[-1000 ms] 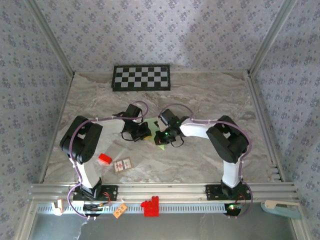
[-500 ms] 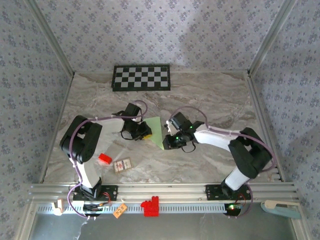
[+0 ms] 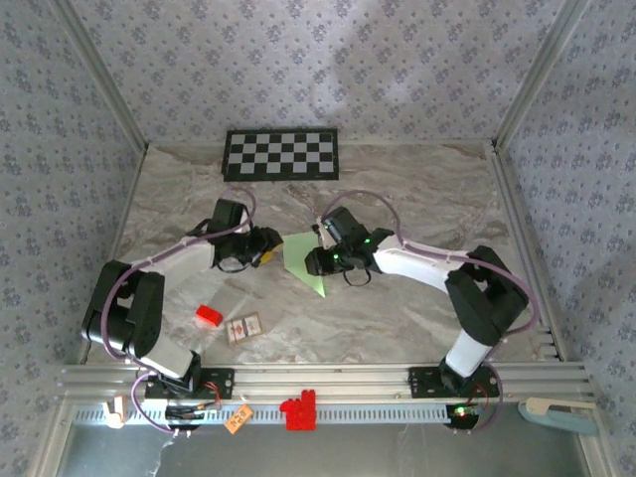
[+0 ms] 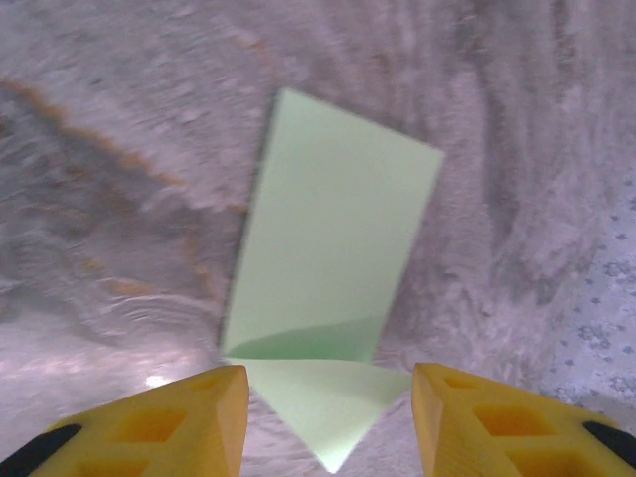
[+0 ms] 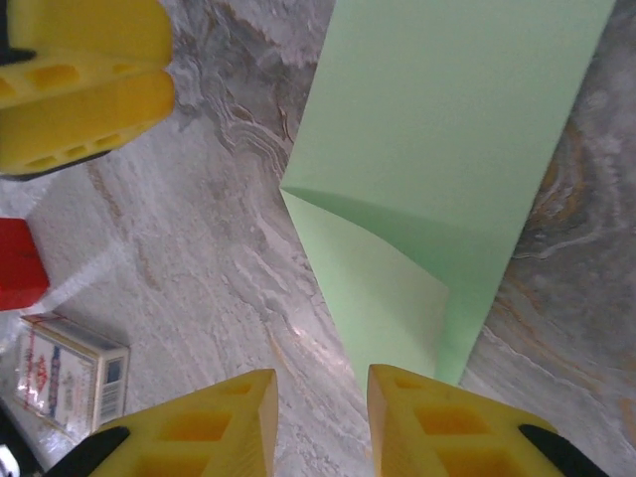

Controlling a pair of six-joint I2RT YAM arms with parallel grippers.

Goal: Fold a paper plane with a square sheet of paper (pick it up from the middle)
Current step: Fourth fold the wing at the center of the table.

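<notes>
- Compared with a second earlier, when both grippers were huddled together over it, the sheet of paper point(image 3: 296, 254) point(image 4: 333, 268) point(image 5: 447, 149) lay far more exposed in the top view.
- The left arm had swung out toward 9 o'clock, and its elbow sat lower and farther left than before.
- The right arm had stretched out flatter across the table.
- The left gripper point(image 3: 266, 249) point(image 4: 323, 386) stood released at the paper's 9 o'clock, with its yellow fingers well apart and nothing between them.
- The right gripper point(image 3: 313, 266) point(image 5: 320, 383) was at the paper's 3 o'clock, parted by a narrow gap and grasping nothing.
- The paper rested flat near the table's centre, partly folded, with one triangular flap turned over.
- A small printed box point(image 3: 243, 327) point(image 5: 70, 378) lay at the paper's 7 o'clock beside a red block point(image 3: 208, 316) point(image 5: 20, 263); its contents could not be told.
</notes>
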